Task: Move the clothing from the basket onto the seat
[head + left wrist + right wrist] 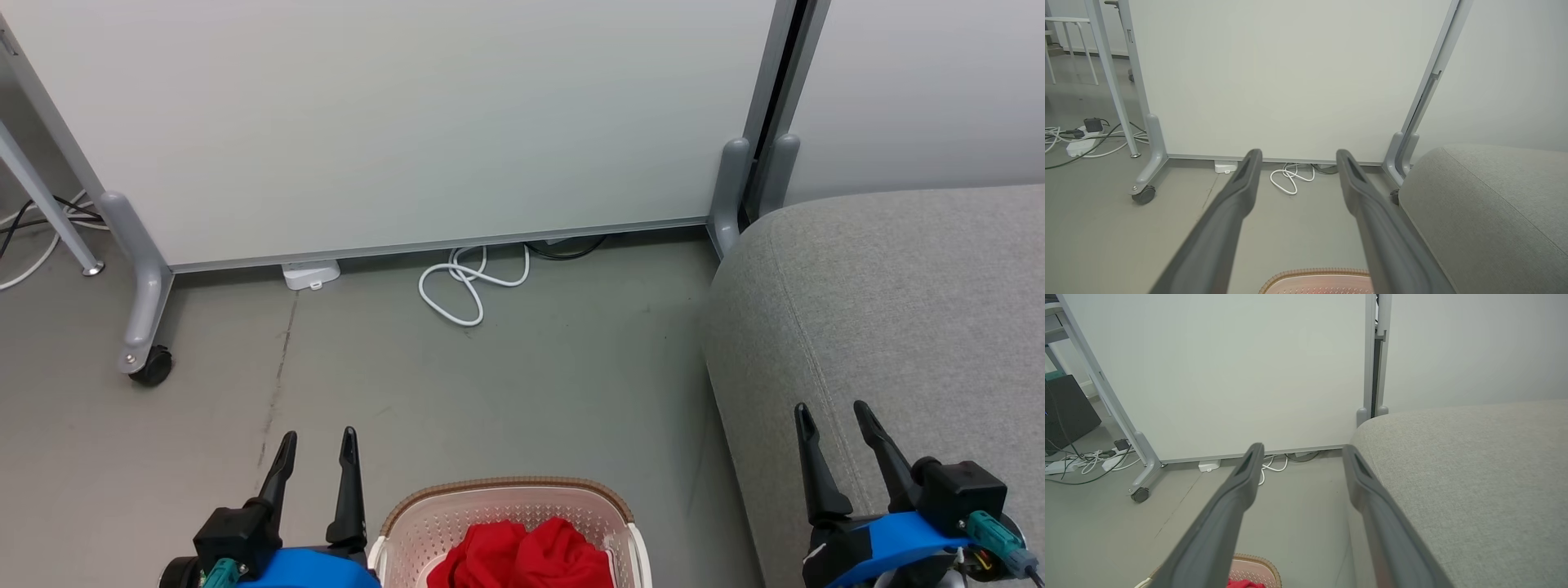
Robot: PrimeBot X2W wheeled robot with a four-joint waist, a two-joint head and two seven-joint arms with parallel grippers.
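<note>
at six o'clock in the head view the basket (506, 494) was cut off by the bottom edge, leaving its far rim and back wall. the clothing (522, 559) in it was cropped too, and the number of pieces could not be told. the seat (898, 327) ran off the right and bottom edges at four o'clock. the cable (465, 286) at twelve o'clock ran under the panel (408, 122), its ends hidden. in the left wrist view the left gripper (1298, 154) covered one end of the basket rim at six o'clock. in the right wrist view the right gripper (1303, 447) hid part of basket and clothing.
</note>
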